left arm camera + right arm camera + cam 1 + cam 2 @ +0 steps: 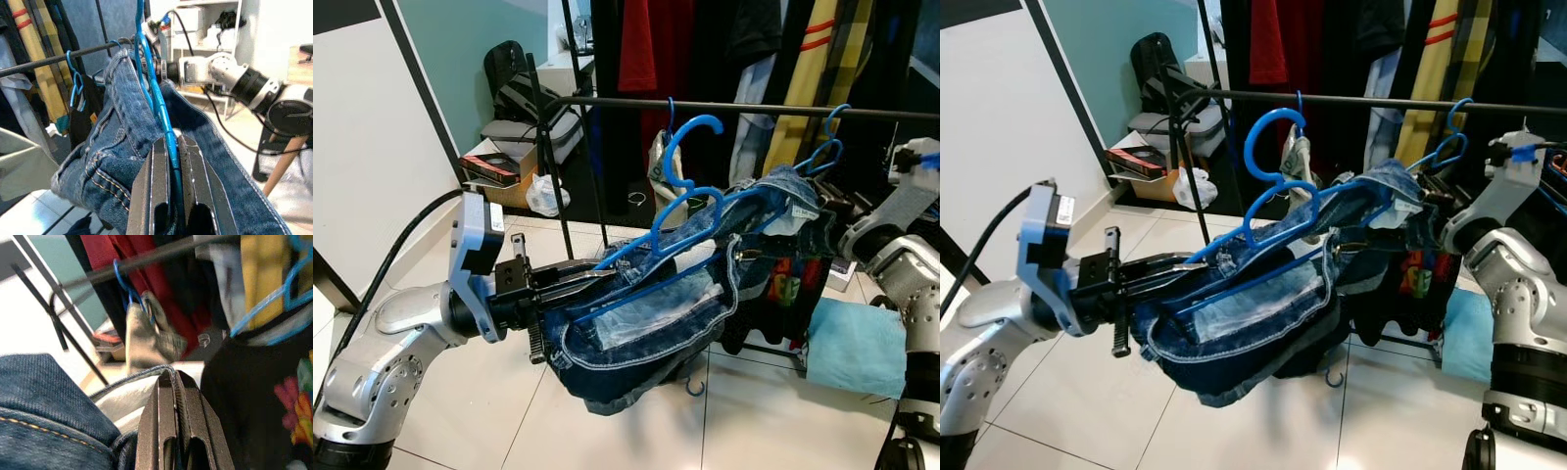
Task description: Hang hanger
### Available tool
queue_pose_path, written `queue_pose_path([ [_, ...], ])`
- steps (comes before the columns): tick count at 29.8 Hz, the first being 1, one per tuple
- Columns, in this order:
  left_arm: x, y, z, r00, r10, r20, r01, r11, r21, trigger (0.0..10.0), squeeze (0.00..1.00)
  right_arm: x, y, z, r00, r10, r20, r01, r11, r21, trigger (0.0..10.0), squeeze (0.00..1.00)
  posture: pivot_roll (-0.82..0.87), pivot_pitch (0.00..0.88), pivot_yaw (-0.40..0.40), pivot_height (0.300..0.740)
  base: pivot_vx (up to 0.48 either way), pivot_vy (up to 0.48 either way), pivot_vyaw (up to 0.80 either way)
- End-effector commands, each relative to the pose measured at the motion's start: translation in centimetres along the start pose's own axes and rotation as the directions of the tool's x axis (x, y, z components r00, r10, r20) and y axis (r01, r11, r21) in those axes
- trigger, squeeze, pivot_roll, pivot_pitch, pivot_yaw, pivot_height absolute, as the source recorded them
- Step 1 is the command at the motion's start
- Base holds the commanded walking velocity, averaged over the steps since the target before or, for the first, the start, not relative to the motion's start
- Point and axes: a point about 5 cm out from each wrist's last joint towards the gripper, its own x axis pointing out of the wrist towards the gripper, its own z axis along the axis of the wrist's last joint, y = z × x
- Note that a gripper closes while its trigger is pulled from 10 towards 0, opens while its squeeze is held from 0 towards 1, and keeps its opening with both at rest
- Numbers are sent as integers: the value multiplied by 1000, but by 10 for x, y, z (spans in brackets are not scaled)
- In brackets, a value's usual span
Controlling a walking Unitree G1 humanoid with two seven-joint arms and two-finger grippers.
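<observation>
a white tiled floor (499,411) runs under a black clothes rail (744,106) crowded with garments. the left gripper (172,161) is clenched on the bar of a blue hanger (677,201), which carries folded jeans (646,328). the right gripper (175,382) is pinched on the far edge of the jeans. hanger and jeans hang between both arms, just below and before the rail, the hook not on it.
</observation>
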Motion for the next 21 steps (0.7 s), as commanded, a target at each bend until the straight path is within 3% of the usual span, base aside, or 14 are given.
queue_pose_path([
  [1, -4, 3, 19, 996, -27, 88, 22, 998, 64, 10000, 0, 2, 2, -20, 995, -4, -97, 6, 1000, 21, 0, 0, -159, 0, 57, 740, 0, 0, 0],
  [4, -4, 6, 20, 994, -24, 104, 18, 998, 61, 10000, 0, 3, 11, -27, 990, 44, -132, -41, 999, 26, 0, 0, -158, 0, 58, 740, 0, 0, 0],
  [6, -3, 13, 14, 998, -9, 59, 5, 998, 67, 10000, 0, 4, 31, -28, 977, 166, -134, -165, 986, 20, 0, 0, -161, 0, 61, 740, 0, 0, 0],
  [8, -3, 13, 14, 998, -9, 59, 5, 998, 67, 10000, 0, 4, 31, -28, 977, 166, -134, -165, 986, 20, 0, 0, -161, 0, 61, 740, 0, 0, 0],
  [9, -3, 15, 10, 1000, -5, 31, 2, 997, 72, 10000, 0, 4, 37, -26, 973, 199, -117, -199, 980, 15, 5686, 0, -161, 0, 61, 740, 0, 0, 0],
  [11, -3, 15, 10, 1000, -5, 31, 2, 997, 72, 10000, 0, 4, 37, -26, 973, 199, -117, -199, 980, 15, 5686, 0, -161, 0, 61, 740, 0, 0, 0],
  [12, -5, 18, 5, 1000, 1, -15, 0, 997, 83, 10000, 0, 4, 38, -14, 973, 224, -50, -224, 975, 8, 10000, 1000, -163, 0, 62, 740, 0, 0, 0],
  [18, -10, 21, 0, 997, 7, -78, 0, 996, 94, 10000, 0, 0, 32, 19, 970, 214, 119, -216, 976, 0, 10000, 1000, -164, 0, 60, 740, 0, 0, 0],
  [20, -10, 21, 0, 997, 7, -78, 0, 996, 94, 10000, 0, 0, 32, 19, 970, 214, 119, -216, 976, 0, 10000, 1000, -164, 0, 60, 740, 0, 0, 0],
  [21, -11, 21, -1, 996, 9, -85, -1, 995, 95, 10000, 0, -4, 24, 26, 970, 190, 148, -193, 981, 0, 10000, 1000, -164, 0, 61, 740, 0, 0, 0],
])
